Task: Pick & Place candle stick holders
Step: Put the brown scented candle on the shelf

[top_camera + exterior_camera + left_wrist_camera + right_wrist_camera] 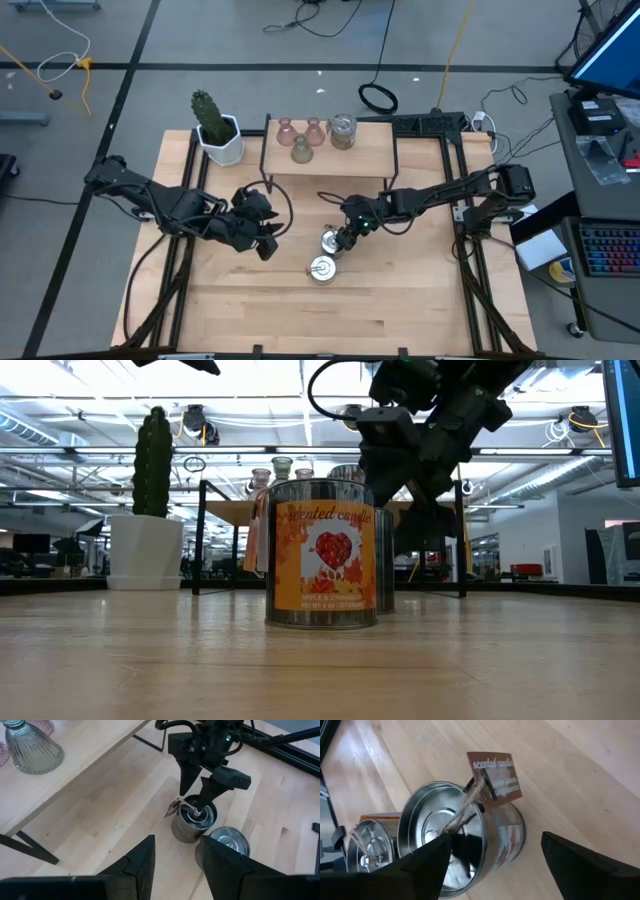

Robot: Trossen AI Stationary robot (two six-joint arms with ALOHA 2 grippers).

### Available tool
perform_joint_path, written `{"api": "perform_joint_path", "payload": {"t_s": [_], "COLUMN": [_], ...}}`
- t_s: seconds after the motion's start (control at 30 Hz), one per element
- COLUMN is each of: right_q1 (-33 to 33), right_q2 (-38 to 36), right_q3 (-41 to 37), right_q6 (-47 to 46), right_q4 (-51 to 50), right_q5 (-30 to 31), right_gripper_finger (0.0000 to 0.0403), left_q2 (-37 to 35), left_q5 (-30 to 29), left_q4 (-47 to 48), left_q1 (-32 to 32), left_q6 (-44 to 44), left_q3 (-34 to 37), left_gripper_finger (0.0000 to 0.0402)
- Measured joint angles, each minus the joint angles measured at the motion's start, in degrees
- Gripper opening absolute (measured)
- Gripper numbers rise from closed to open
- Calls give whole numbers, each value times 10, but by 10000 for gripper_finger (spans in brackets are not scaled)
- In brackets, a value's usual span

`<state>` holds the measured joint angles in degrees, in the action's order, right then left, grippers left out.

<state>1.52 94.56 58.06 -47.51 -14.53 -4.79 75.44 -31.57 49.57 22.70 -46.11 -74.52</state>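
Two silvery candle tins with orange labels stand side by side on the table, the far one (330,241) (192,822) carrying a twine-tied tag and the near one (322,269) (322,555) in front of it. My right gripper (345,237) (495,837) is open and slants down over the far tin, one finger above its lid and the other outside its wall. My left gripper (265,240) (177,840) hovers open to the tins' left, holding nothing. Two pinkish glass holders (286,130), an olive-green one (301,151) and a silvery-grey one (342,131) stand on the raised shelf (370,160). My right gripper has one fingertip (202,807) at the far tin's lid (435,820), near the twine. I cannot tell whether that fingertip touches the lid. The other finger (580,865) stands clear of the tin's wall.
A white pot with a green cactus (218,135) stands at the far left beside the shelf. The shelf's thin black legs (30,850) rise from the table. Bare wood lies between the tins and the table's near edge.
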Motion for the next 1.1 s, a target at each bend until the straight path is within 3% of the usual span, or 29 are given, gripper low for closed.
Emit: {"api": "perform_joint_path", "payload": {"t_s": [0.47, 0.93, 1.1], "right_q1": [0, 5, 14], "right_q2": [-4, -4, -4], "right_q3": [-1, -2, -2], "right_q6": [1, 55, 63], "right_q4": [-39, -93, -110], "right_q5": [-12, 26, 53], "right_gripper_finger": [194, 15, 9], "left_q2": [0, 0, 0], "left_q5": [0, 0, 0], "left_q4": [0, 0, 0], "left_q1": [3, 2, 2], "left_q6": [5, 8, 8], "left_q3": [0, 0, 0], "left_gripper_finger": [154, 154, 154]}}
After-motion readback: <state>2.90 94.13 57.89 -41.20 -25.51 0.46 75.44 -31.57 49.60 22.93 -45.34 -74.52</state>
